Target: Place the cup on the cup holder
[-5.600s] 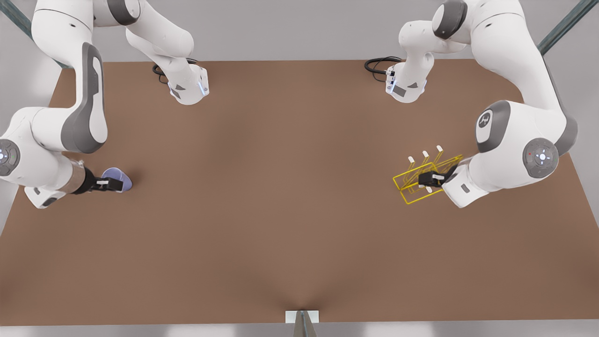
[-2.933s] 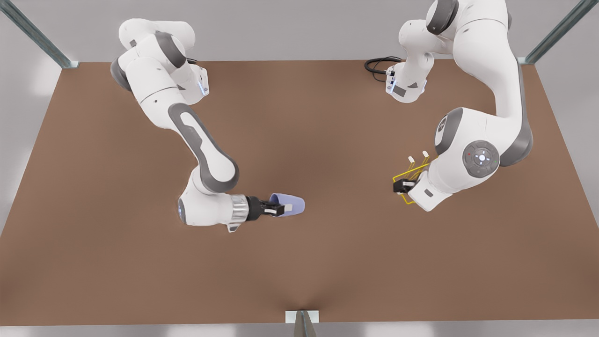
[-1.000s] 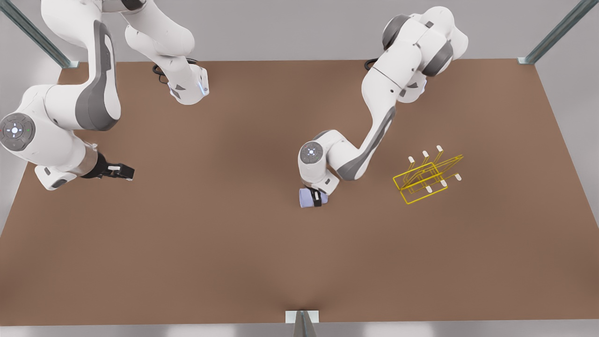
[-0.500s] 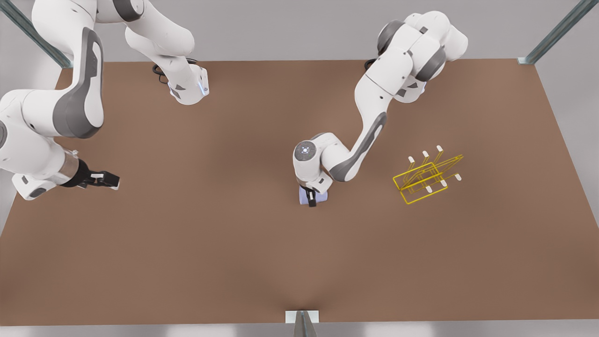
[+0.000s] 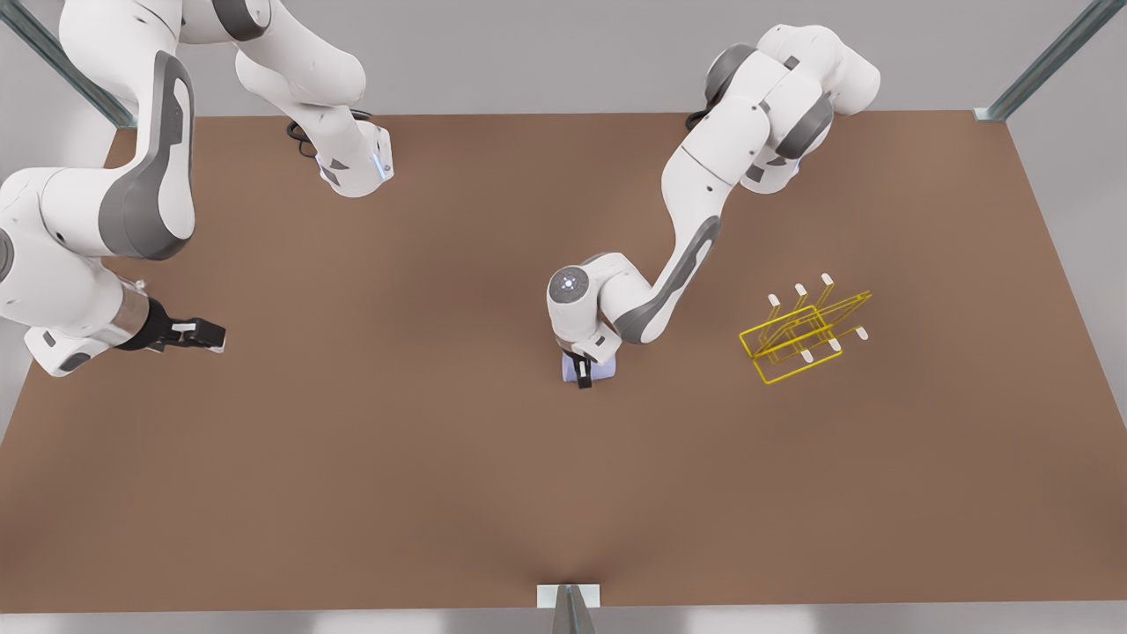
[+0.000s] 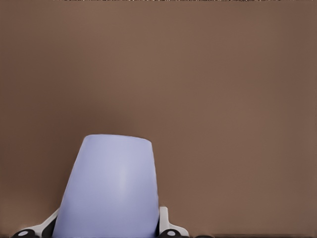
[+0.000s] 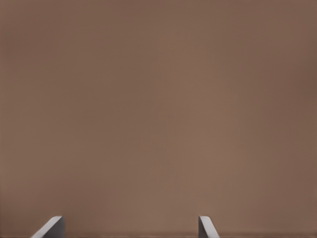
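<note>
The pale lavender-blue cup [image 5: 602, 371] lies on its side on the brown table [image 5: 440, 458], near the middle. My left gripper [image 5: 581, 373] comes down on it from above. In the left wrist view the cup [image 6: 111, 188] sits between the two fingers [image 6: 166, 225], which press its sides, so the gripper is shut on it. The yellow wire cup holder [image 5: 797, 339] with white-capped prongs stands apart on the front view's right. My right gripper [image 5: 204, 335] waits open near the table's left edge, with nothing between its fingertips [image 7: 52, 225].
Both arm bases stand at the table's far edge [image 5: 352, 167]. A small grey post [image 5: 569, 608] sits at the middle of the near edge. Bare table lies between the cup and the cup holder.
Earlier the right gripper carried the cup to the middle, let it go and drew back left. The left gripper left the cup holder, came down on the cup and closed on it.
</note>
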You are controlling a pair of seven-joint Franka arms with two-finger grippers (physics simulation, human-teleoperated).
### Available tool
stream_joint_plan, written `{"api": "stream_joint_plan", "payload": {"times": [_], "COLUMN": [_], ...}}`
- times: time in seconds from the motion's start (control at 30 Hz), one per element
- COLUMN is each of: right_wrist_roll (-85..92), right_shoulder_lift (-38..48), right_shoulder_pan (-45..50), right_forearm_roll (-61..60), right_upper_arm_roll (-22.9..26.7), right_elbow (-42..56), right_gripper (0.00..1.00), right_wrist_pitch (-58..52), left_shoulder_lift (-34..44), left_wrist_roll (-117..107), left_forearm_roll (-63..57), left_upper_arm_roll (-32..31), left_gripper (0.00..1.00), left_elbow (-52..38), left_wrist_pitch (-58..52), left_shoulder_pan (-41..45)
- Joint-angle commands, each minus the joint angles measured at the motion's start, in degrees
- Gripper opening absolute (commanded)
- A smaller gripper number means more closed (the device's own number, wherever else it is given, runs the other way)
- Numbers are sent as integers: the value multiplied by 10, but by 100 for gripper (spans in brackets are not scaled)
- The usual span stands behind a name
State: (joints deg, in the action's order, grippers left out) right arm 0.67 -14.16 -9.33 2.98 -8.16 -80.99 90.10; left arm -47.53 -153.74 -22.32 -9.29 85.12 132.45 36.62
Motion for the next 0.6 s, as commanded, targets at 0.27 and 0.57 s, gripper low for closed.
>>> {"api": "stream_joint_plan", "payload": {"times": [0.27,0.57], "right_wrist_roll": [14,16], "right_shoulder_lift": [-9,-23], "right_shoulder_pan": [-1,-4], "right_forearm_roll": [16,31], "right_upper_arm_roll": [1,2], "right_elbow": [22,34], "right_gripper": [100,100], "right_wrist_pitch": [-45,-45], "left_shoulder_lift": [83,117], "left_wrist_roll": [88,87], "left_forearm_roll": [-17,-186], "left_upper_arm_roll": [5,3], "left_gripper": [83,82], "left_elbow": [-26,-26], "left_wrist_pitch": [-261,-562], "left_shoulder_pan": [-7,28]}}
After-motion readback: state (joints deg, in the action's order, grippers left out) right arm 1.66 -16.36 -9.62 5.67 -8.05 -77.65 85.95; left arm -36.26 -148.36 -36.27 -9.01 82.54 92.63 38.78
